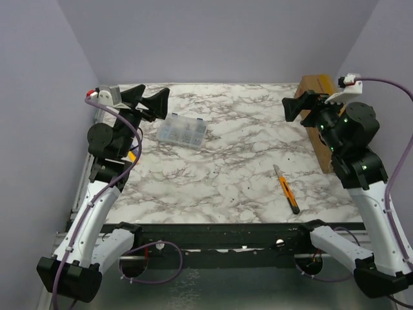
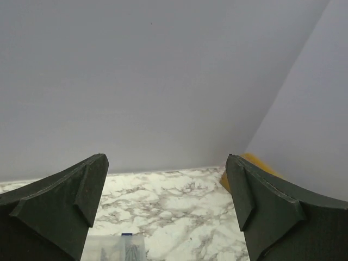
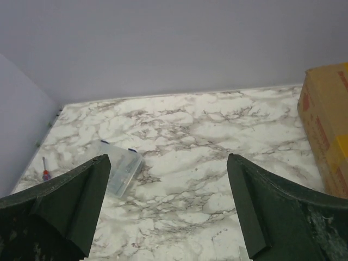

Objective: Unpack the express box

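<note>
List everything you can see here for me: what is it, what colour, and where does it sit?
express box: one, brown cardboard with red print, far right of the table, partly behind the right arm
plastic compartment case: one, clear with blue clasps, far left area
utility knife: one, yellow-orange and black, lying flat, near right
small tool: one, red-handled, left table edge; too small to identify
table: one, white marble with grey veins
left gripper: one, black, open, empty, far left
right gripper: one, black, open, empty, beside the box
</note>
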Robot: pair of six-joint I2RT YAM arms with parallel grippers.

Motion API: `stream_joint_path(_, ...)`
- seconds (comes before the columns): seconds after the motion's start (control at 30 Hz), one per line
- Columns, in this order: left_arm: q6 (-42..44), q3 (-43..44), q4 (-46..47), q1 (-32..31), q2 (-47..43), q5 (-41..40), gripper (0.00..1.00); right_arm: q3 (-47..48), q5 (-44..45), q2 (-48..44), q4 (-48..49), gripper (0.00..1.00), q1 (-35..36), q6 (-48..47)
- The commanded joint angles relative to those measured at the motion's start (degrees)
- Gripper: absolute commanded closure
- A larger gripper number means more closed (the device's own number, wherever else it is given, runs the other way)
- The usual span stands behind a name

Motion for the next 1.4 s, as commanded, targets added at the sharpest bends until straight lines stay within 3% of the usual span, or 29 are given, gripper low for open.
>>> stream_joint_path(0.0, 0.0, -0.4, 1.0, -2.3, 3.2, 4.1, 0.01, 0.0, 3.1, 6.1, -1.1, 0.00, -0.3, 0.5)
stream_joint_path(0.23, -1.3, -0.6, 1.0, -4.8, 6.7, 4.6, 0.01, -4.0, 11.4, 15.4, 2.6, 0.00, -1.4, 3.1)
stream_joint_path(0.43, -0.8, -0.5, 0.2, -7.5, 7.9, 3.8, 0.01, -10.0, 4.9, 19.8, 3.3, 0.00, -14.7, 19.9)
stream_joint_path(0.6, -1.3, -0.2, -0.4, -8.6, 9.1, 3.7, 0.01, -18.7, 14.6, 13.7, 3.6, 0.00, -23.9, 30.8)
stream_joint_path(0.77, -2.0, 0.1, -0.5, -9.4, 9.9, 4.4, 0.01, -20.3, 20.4, 13.1, 2.4, 0.00, -33.9, 31.7)
stream_joint_path(0.93, -2.0, 0.0, -0.5, -9.5, 10.5, 4.4, 0.01, -18.0, 24.4, 16.5, 4.4, 0.00, -38.3, 27.4)
stream_joint_path(1.1, -2.1, 0.1, -0.6, -9.6, 11.0, 4.4, 0.01, -21.1, 24.5, 18.8, 6.0, 0.00, -42.0, 29.1)
stream_joint_path(1.27, -2.4, 0.1, -0.6, -9.7, 11.5, 4.6, 0.01, -24.6, 16.9, 20.3, 11.4, 0.00, -42.5, 25.9)
stream_joint_path(1.37, -2.5, 0.2, -0.6, -9.8, 11.8, 4.7, 0.01, -26.9, 5.8, 20.4, 15.9, 0.15, -42.2, 20.2)
